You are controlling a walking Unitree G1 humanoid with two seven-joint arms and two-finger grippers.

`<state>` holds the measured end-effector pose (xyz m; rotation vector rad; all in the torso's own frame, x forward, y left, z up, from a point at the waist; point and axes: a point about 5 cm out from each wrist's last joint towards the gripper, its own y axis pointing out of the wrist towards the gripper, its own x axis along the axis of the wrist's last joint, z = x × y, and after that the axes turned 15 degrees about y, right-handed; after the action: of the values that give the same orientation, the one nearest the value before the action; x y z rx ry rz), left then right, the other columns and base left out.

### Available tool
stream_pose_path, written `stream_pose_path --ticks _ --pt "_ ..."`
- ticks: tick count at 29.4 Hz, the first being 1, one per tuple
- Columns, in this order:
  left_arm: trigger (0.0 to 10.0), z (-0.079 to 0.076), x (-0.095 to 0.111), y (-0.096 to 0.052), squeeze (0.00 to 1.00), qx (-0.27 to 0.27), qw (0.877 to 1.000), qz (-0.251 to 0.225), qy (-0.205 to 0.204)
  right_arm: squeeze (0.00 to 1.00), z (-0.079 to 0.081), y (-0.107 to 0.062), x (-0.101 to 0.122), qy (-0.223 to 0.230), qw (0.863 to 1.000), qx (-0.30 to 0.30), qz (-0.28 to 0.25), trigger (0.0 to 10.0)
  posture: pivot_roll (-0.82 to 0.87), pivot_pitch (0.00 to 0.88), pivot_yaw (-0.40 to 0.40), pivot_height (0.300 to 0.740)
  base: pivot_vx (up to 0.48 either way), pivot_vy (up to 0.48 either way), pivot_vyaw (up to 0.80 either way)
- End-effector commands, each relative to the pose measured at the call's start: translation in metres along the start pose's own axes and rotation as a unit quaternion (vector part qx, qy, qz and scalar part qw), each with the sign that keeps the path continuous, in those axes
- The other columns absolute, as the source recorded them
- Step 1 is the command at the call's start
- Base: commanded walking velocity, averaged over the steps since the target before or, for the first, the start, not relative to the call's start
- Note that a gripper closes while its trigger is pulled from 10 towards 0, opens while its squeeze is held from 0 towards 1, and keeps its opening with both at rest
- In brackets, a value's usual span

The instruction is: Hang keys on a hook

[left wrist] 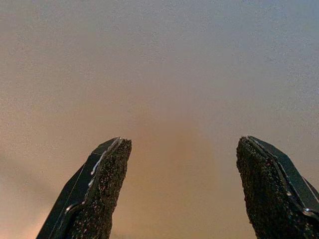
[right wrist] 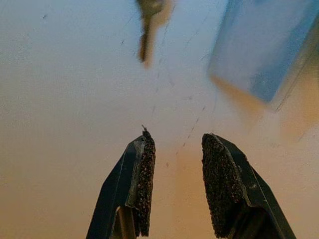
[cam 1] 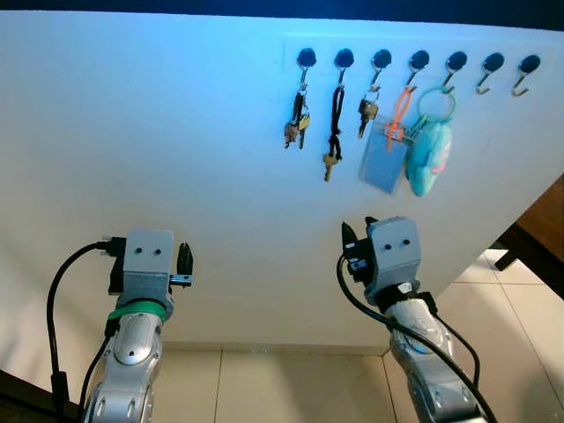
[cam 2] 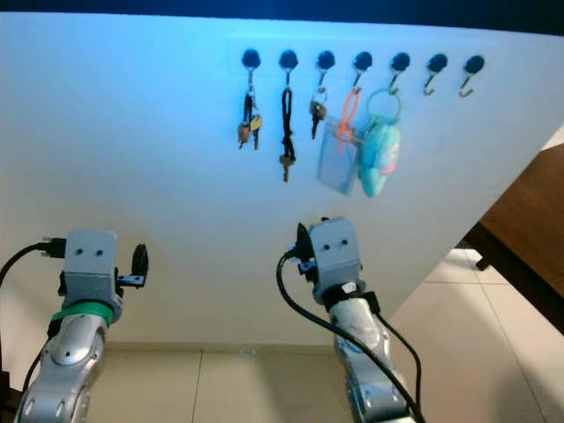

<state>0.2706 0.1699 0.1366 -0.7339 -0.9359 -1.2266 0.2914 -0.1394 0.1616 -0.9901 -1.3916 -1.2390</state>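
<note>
A row of hooks [cam 1: 419, 62] with dark round bases is fixed high on the white wall [cam 1: 176, 132]. From left to right they carry a key bunch [cam 1: 297, 125], a key on a black lanyard [cam 1: 333, 132], a small key [cam 1: 366, 113], a blue card holder [cam 1: 385, 159] on an orange strap, and a teal plush charm [cam 1: 429, 157]. The two rightmost hooks [cam 1: 489, 75] are bare. My right gripper [right wrist: 177, 140] is open and holds nothing, below the lanyard key and the card holder. My left gripper [left wrist: 182, 145] stands wide open facing bare wall, far to the left.
Beige floor tiles [cam 1: 291, 388] run along the foot of the wall. Dark wooden furniture [cam 1: 539, 233] stands at the right, past the wall's edge. Black cables [cam 1: 62, 291] loop beside both wrists.
</note>
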Motion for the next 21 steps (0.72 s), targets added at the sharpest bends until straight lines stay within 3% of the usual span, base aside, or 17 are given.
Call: stream_pose_path --ticks 1,8,21 --pt "10.0 0.0029 0.0016 -0.0022 0.0 0.006 1.0 -0.013 0.014 0.0 -0.0006 -0.0016 -0.0035 0.001 1.0 -0.006 0.0 10.0 -0.17 0.032 0.052 0.74 0.0 0.0 0.0" --pt "10.0 0.0047 0.0015 -0.0005 0.0 0.008 1.0 -0.018 0.02 0.0 0.0033 -0.0043 -0.0058 0.004 1.0 -0.001 -0.003 10.0 -0.17 0.032 0.061 0.74 -0.108 0.0 0.0" --pt "10.0 0.0043 0.003 -0.0008 0.0 0.005 0.999 -0.028 0.024 0.0 0.006 -0.0043 -0.0115 0.013 1.0 0.005 -0.006 10.0 -0.15 0.03 0.074 0.74 -0.348 0.0 0.0"
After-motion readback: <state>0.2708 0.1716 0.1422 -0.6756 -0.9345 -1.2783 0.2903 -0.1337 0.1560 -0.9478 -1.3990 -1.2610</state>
